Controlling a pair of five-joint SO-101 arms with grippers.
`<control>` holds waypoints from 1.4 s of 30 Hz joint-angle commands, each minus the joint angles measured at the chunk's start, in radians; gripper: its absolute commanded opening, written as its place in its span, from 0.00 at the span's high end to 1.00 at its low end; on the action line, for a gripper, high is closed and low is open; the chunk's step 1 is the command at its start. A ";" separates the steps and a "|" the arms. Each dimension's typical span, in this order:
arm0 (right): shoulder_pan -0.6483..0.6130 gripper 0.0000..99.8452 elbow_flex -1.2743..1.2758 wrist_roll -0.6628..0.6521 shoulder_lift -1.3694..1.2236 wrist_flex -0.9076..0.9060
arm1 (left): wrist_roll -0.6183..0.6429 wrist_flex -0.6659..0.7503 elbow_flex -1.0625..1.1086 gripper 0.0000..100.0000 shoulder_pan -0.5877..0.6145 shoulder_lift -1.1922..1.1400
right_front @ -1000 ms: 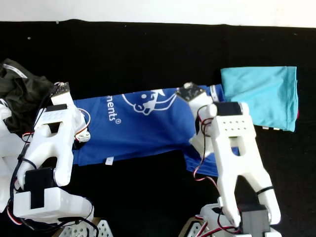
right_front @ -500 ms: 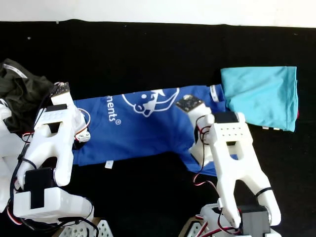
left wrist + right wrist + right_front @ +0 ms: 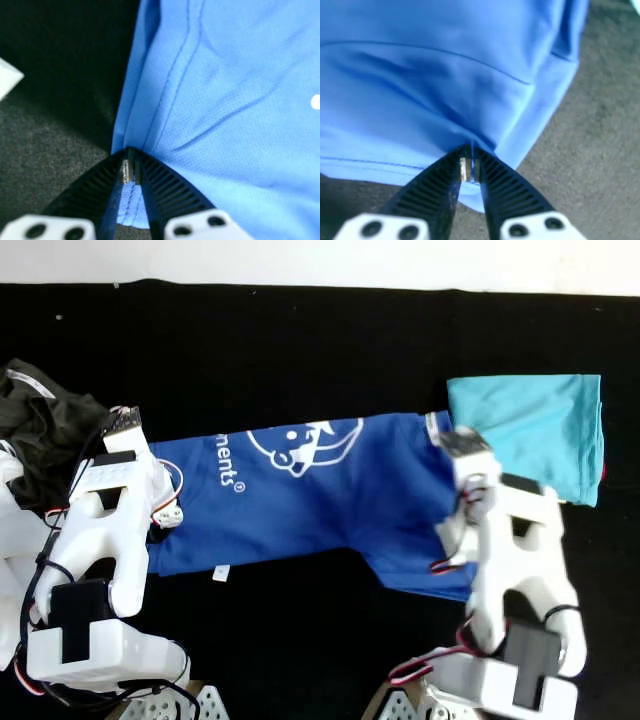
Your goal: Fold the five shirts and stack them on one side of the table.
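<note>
White arms (image 3: 100, 525) bear black ribbed end effectors (image 3: 131, 161), red cables (image 3: 440, 566).

Left claw (image 3: 131, 166) and right claw (image 3: 468, 164), both pinched tight, tips downward.

A blue shirt (image 3: 320, 505) with white print, a turquoise shirt (image 3: 530, 430) and a dark shirt (image 3: 40, 425) are seen on the black worktop (image 3: 300, 340).

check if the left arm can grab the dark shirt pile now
Probably not yet: the left gripper is shut on the blue shirt. The dark shirt pile lies close beside it, nothing between.
</note>
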State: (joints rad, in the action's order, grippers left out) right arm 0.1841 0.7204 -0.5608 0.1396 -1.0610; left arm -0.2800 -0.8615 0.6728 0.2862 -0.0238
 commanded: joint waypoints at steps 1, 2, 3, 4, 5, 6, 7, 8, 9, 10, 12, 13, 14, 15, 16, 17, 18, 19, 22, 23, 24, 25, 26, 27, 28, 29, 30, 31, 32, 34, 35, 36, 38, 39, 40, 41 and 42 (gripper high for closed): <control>0.047 0.98 -0.065 -0.009 -0.008 0.013 | 0.002 0.026 -0.001 0.99 -0.010 -0.007; 0.048 0.98 -0.071 -0.009 -0.005 0.012 | 0.002 0.026 -0.001 0.99 -0.010 -0.007; 0.048 0.98 -0.079 -0.009 -0.002 0.008 | 0.002 0.026 -0.001 0.99 -0.010 -0.007; 0.047 0.98 -0.091 -0.009 -0.001 -0.002 | 0.002 0.026 -0.001 0.99 -0.010 -0.007; 0.047 0.98 -0.113 -0.009 0.002 -0.031 | 0.002 0.026 -0.001 0.99 -0.010 -0.007; 0.047 0.98 -0.140 -0.008 0.012 -0.064 | 0.002 0.026 -0.001 0.99 -0.010 -0.007; 0.047 0.98 -0.166 -0.005 0.028 -0.099 | 0.002 0.026 -0.001 0.99 -0.010 -0.007; 0.047 0.98 -0.194 -0.005 0.053 -0.130 | 0.002 0.026 -0.001 0.99 -0.010 -0.007; 0.047 0.98 -0.220 -0.003 0.084 -0.153 | 0.002 0.026 -0.001 0.99 -0.010 -0.007; 0.047 0.98 -0.239 0.002 0.114 -0.165 | 0.002 0.026 -0.001 0.99 -0.010 -0.007; 0.047 0.98 -0.269 0.044 0.163 -0.168 | 0.002 0.026 -0.001 0.99 -0.010 -0.007; 0.047 0.98 -0.285 0.066 0.182 -0.165 | 0.002 0.026 -0.001 0.99 -0.010 -0.007; 0.045 0.98 -0.298 0.084 0.188 -0.156 | 0.002 0.026 -0.001 0.99 -0.010 -0.007; 0.035 0.98 -0.314 0.103 0.188 -0.142 | 0.002 0.026 -0.001 0.99 -0.010 -0.007; 0.024 0.97 -0.321 0.118 0.186 -0.128 | 0.002 0.026 -0.001 0.99 -0.010 -0.007; 0.013 0.97 -0.325 0.129 0.182 -0.105 | 0.002 0.026 -0.001 0.99 -0.010 -0.007; -0.004 0.97 -0.328 0.141 0.171 -0.085 | 0.002 0.026 -0.001 0.99 -0.010 -0.007; -0.025 0.97 -0.331 0.153 0.154 -0.068 | 0.002 0.026 -0.001 0.99 -0.010 -0.007; -0.077 0.97 -0.348 0.186 0.081 -0.008 | 0.002 0.026 -0.001 0.99 -0.010 -0.007; -0.090 0.97 -0.363 0.204 0.051 0.004 | 0.002 0.025 -0.001 0.99 -0.010 -0.001; -0.099 0.97 -0.387 0.224 0.022 0.008 | 0.002 0.023 -0.001 0.99 -0.008 0.001; -0.108 0.97 -0.417 0.249 -0.007 0.007 | 0.002 0.021 -0.004 0.99 -0.008 0.001; -0.124 0.97 -0.447 0.272 -0.035 0.004 | 0.002 0.020 -0.016 0.99 -0.008 0.001; -0.136 0.97 -0.476 0.288 -0.062 0.004 | 0.002 0.002 -0.036 0.99 -0.008 0.001; -0.151 0.97 -0.503 0.295 -0.090 0.004 | 0.002 -0.034 -0.064 0.99 -0.010 0.001; -0.166 0.97 -0.532 0.295 -0.122 0.007 | 0.002 -0.069 -0.102 0.99 -0.010 0.001; -0.179 0.97 -0.556 0.295 -0.154 0.007 | 0.002 -0.106 -0.147 0.99 -0.010 0.001; -0.188 0.97 -0.581 0.295 -0.193 0.008 | 0.002 -0.146 -0.196 0.99 -0.010 -0.001; -0.196 0.97 -0.605 0.295 -0.229 0.004 | 0.002 -0.186 -0.245 0.99 -0.010 -0.002; -0.197 0.97 -0.645 0.296 -0.300 0.004 | -0.002 -0.279 -0.348 0.99 -0.010 -0.005; -0.196 0.97 -0.662 0.298 -0.331 0.004 | -0.002 -0.322 -0.397 0.99 -0.010 -0.008; -0.194 0.97 -0.674 0.298 -0.355 0.004 | -0.002 -0.356 -0.438 0.99 -0.010 -0.008; -0.191 0.97 -0.685 0.298 -0.390 0.002 | -0.003 -0.407 -0.506 0.99 -0.010 -0.010; -0.191 0.97 -0.685 0.298 -0.395 0.002 | -0.003 -0.420 -0.532 0.99 -0.010 -0.010; -0.191 0.97 -0.685 0.298 -0.395 0.002 | -0.003 -0.425 -0.549 0.99 -0.010 -0.010; -0.194 0.97 -0.684 0.299 -0.398 0.002 | -0.003 -0.420 -0.555 0.99 -0.010 -0.010; -0.196 0.98 -0.682 0.299 -0.400 0.002 | -0.003 -0.411 -0.555 0.99 -0.012 -0.012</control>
State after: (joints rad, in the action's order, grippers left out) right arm 0.0015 0.0867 -0.2739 -0.2608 -1.0671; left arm -0.2831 -1.2666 0.1726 0.2846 -0.0376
